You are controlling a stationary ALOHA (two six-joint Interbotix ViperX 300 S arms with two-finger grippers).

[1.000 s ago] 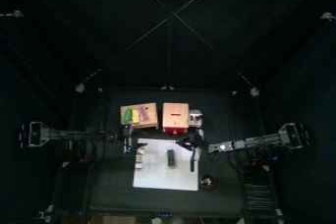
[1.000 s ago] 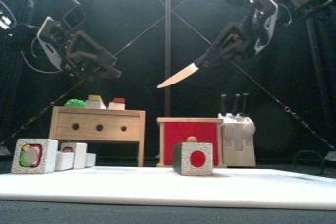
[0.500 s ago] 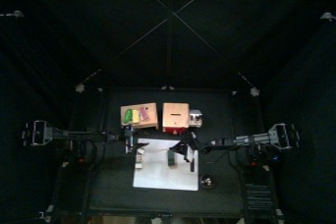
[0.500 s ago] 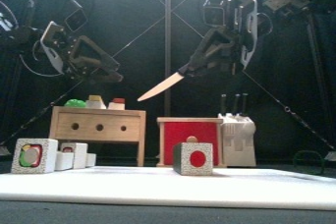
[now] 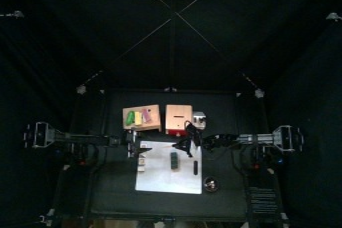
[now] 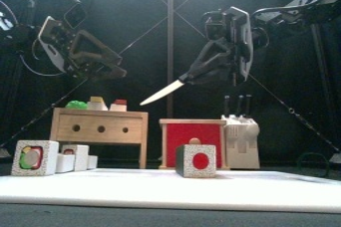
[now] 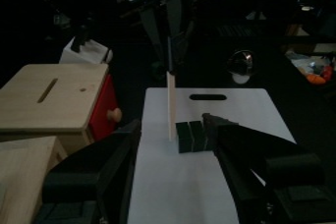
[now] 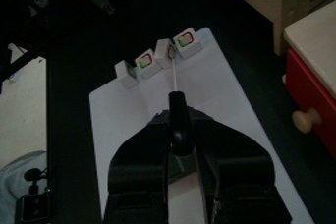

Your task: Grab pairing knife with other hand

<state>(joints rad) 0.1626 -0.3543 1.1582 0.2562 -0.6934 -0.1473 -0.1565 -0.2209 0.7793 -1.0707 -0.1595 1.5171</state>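
Observation:
The paring knife [image 6: 167, 92] hangs in the air above the table, blade slanting down toward the left. My right gripper [image 6: 208, 64] is shut on its black handle. In the right wrist view the blade [image 8: 175, 76] sticks straight out from the shut right gripper [image 8: 175, 130], over the white board. My left gripper [image 6: 110, 70] is open a short way left of the blade tip, apart from it. The left wrist view shows the open left gripper [image 7: 171, 128] facing the knife [image 7: 171, 66] edge-on.
A white cutting board [image 5: 171, 169] lies at the table's front, with a small picture block [image 6: 197, 158] and other blocks [image 6: 40, 158] on it. Behind stand a wooden box [image 6: 100, 126], a red-fronted box [image 6: 193, 131] and a knife block [image 6: 240, 136].
My right gripper has carried the knife leftward and a little lower, closer to the left gripper. The left arm has shifted only slightly.

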